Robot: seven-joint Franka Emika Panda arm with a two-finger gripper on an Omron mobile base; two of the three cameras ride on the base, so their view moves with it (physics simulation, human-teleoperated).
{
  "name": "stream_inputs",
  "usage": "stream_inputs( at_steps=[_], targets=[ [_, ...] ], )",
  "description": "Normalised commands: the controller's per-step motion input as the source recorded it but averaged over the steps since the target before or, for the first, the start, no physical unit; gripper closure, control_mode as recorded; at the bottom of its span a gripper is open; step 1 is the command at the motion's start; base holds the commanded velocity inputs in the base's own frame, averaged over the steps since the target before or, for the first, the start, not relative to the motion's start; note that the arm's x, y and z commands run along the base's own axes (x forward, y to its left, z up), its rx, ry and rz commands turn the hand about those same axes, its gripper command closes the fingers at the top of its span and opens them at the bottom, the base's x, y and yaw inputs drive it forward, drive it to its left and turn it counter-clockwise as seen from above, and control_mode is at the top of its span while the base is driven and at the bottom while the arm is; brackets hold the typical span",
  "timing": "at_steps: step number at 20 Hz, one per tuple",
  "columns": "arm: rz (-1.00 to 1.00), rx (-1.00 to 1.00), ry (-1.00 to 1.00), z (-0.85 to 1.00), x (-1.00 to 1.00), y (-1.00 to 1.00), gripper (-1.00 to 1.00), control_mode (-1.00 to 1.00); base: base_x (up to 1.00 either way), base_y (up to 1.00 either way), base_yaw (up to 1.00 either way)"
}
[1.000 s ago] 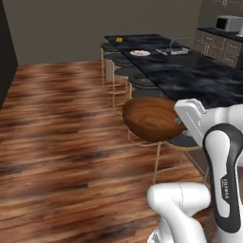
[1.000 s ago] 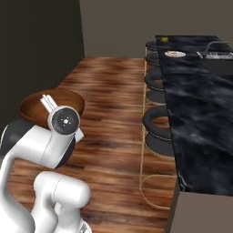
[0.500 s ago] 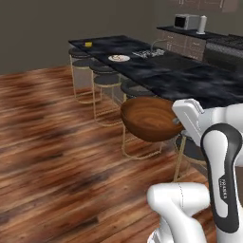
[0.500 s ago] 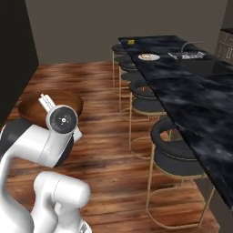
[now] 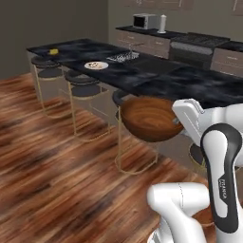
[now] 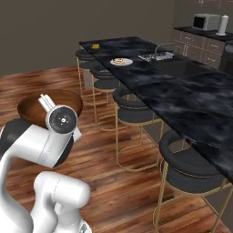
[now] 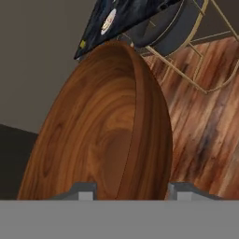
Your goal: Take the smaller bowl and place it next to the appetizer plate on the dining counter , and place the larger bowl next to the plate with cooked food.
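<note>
While carried: big bowl (image 5: 149,118) is off the floor, level with the stools, short of the counter's (image 5: 156,78) near edge
grip: gripper (image 7: 127,189) partly closed, one finger each side of the bowl rim, holding it
food plate (image 5: 96,65): on the counter by its stool-side edge
cheese plate (image 6: 95,46): near the counter's far end
stools (image 6: 132,107): along the counter's near edge

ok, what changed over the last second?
The base drove and turned, so the dining counter and its stools sit closer and shifted in both base views. The end effector still grips the larger bowl; plates stay on the counter.
</note>
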Motion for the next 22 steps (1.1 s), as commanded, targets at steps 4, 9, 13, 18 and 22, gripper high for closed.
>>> stream_inputs(
  at_steps=[4, 9, 13, 18, 22],
  targets=[
    [0.0, 0.0, 0.0, 0.0, 0.0, 0.0, 1.0, 1.0, 1.0, 0.95, -0.48],
    [0.0, 0.0, 0.0, 0.0, 0.0, 0.0, 1.0, 1.0, 1.0, 0.85, -0.42],
    [0.0, 0.0, 0.0, 0.0, 0.0, 0.0, 1.0, 1.0, 1.0, 0.89, -0.37],
    [0.0, 0.0, 0.0, 0.0, 0.0, 0.0, 1.0, 1.0, 0.91, 0.84, -0.34],
    [0.0, 0.0, 0.0, 0.0, 0.0, 0.0, 1.0, 1.0, 0.87, 0.83, -0.35]
  ],
)
